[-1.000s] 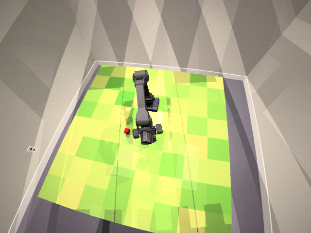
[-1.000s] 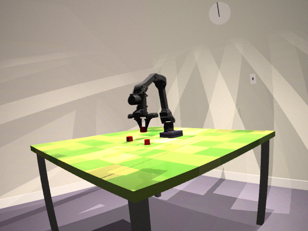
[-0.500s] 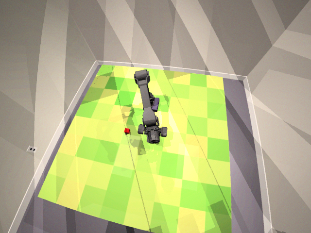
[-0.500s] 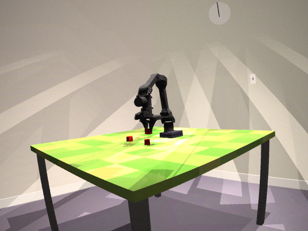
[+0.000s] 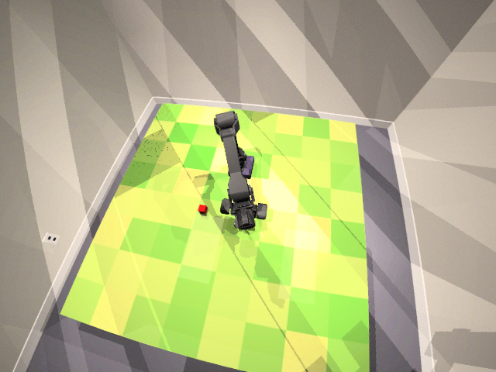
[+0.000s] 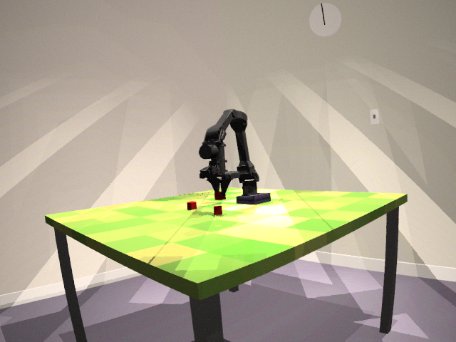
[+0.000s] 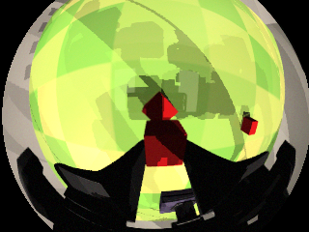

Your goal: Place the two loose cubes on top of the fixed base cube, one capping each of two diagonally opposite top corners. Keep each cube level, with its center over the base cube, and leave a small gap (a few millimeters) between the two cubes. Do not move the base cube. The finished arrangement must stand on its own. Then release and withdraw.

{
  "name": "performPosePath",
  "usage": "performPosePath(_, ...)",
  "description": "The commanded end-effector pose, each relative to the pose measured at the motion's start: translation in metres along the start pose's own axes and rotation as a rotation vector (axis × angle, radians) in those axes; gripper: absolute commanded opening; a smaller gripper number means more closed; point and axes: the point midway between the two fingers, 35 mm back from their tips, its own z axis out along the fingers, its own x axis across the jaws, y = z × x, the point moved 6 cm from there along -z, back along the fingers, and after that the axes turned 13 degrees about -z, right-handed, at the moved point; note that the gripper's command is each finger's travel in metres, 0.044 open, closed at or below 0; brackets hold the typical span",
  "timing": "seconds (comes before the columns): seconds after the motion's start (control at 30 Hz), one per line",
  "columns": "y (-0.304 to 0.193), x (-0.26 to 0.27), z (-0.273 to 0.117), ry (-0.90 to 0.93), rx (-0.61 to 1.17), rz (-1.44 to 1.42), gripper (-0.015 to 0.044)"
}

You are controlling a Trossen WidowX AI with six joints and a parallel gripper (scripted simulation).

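Observation:
My gripper (image 6: 219,194) (image 7: 164,143) is shut on a red cube (image 6: 219,195) (image 7: 164,140) and holds it above the table. A second red cube (image 6: 217,210) (image 7: 160,107) sits on the table below the held one. In the wrist view it shows just beyond the held cube, turned corner-on and partly hidden by it; the arm hides it in the top view. A third red cube (image 5: 202,208) (image 6: 191,205) (image 7: 249,126) sits on the table, off to one side. All three look alike, so I cannot tell which is the base. The held cube is not visible in the top view.
The arm's purple base block (image 5: 249,167) (image 6: 253,199) (image 7: 176,202) sits behind the cubes on the green and yellow checkered table (image 5: 192,296) (image 6: 206,257). The arm reaches out from it over the table. Dark shadows fall across the table near the cubes.

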Motion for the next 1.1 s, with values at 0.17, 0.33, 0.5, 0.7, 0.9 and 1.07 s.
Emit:
performPosePath(0.17,-0.001,0.001,0.018,0.004,0.002,0.012,0.0105)
performPosePath(0.33,-0.001,0.001,0.023,0.004,0.002,0.014,0.0105)
performPosePath(0.5,-0.001,0.001,0.023,0.004,0.002,0.014,0.0105)
performPosePath(0.7,-0.001,0.001,0.024,0.004,0.002,0.004,0.0105)
performPosePath(0.9,-0.001,0.001,0.024,0.004,0.002,0.004,0.0105)
performPosePath(1.07,-0.001,0.001,0.024,0.004,0.002,0.004,0.0105)
